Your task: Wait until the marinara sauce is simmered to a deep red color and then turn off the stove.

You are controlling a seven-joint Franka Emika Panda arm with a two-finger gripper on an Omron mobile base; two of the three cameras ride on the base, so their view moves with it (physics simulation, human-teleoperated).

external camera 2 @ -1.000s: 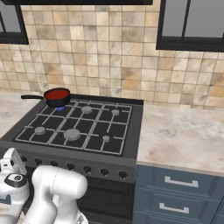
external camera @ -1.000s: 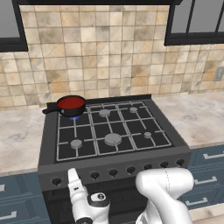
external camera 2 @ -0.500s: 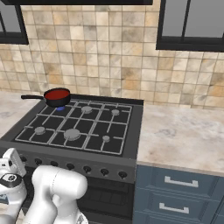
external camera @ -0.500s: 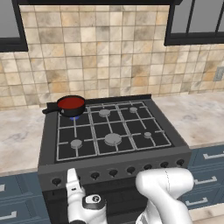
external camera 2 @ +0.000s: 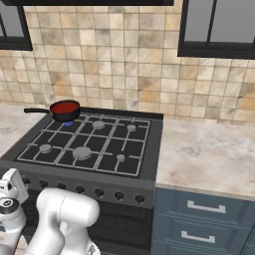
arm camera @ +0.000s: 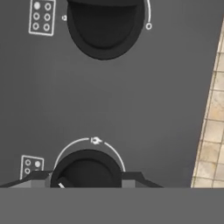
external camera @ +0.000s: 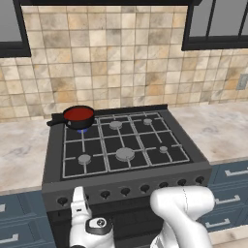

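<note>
Deep red sauce (external camera: 78, 114) sits in a small black saucepan (external camera: 77, 117) on the back-left burner of the stove (external camera: 123, 147); a bit of blue flame shows under the pan. Pan handle points left, out over the stove edge toward the marble bench (external camera: 22, 150). In the right base view the sauce (external camera 2: 65, 107) is at the far left corner of the stove (external camera 2: 89, 144), same spot. Other burners bare, grey caps, black grates.

The gripper (external camera: 80, 206) is low in front of the stove, at the left end of the knob row (external camera: 131, 190), just beside the front panel. In the right base view the gripper (external camera 2: 12, 187) is at the lower left, near the panel's left end.

Hand view: close on the grey front panel, two round black knobs. Near knob (arm camera: 86, 169) sits between the jaws, one finger (arm camera: 37, 176) on each side of it, close in; whether the fingers touch the knob, cannot tell. A white arc and marks ring that knob. Second knob (arm camera: 105, 27) is further up the panel. Tan tile wall (arm camera: 214, 118) at the right edge.

Blue-grey drawers (external camera 2: 199, 224) right of the stove, tan tiled wall (external camera: 111, 63) behind.
</note>
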